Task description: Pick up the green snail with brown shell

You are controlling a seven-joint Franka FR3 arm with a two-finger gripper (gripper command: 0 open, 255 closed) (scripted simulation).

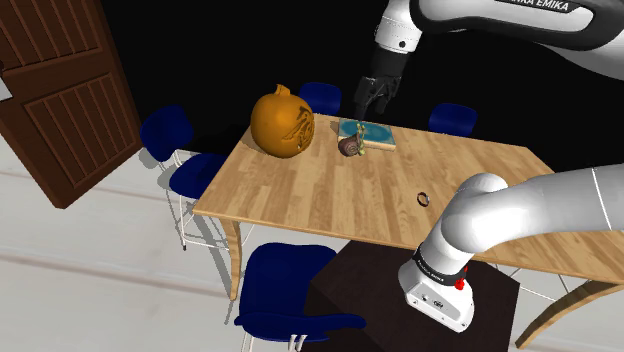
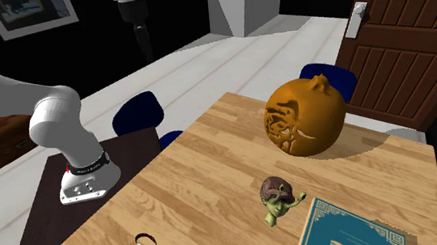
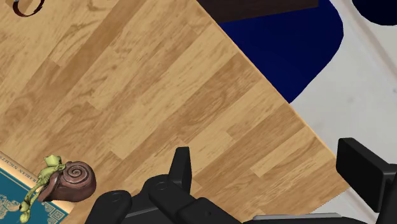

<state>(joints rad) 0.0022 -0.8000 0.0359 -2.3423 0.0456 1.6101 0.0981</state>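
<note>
The snail [image 1: 350,145] has a green body and a brown spiral shell. It stands on the wooden table [image 1: 330,195], with its head against the edge of a teal book [image 1: 368,131]. In the second exterior view the snail [image 2: 278,196] faces the camera beside the book [image 2: 344,228]. My black gripper [image 1: 372,100] hangs open high up and off to the side of the book and the snail, with nothing between its fingers. In the wrist view the gripper [image 3: 264,153] shows its fingers standing wide apart. There the snail [image 3: 67,179] lies off to the side of the left finger [image 3: 181,167].
A large orange pumpkin-like pot [image 1: 283,122] stands on the table close to the snail. A small ring [image 1: 424,198] lies nearer the stand. Blue chairs [image 1: 290,285] surround the table. A brown door [image 1: 55,90] is at the shoulder view's left.
</note>
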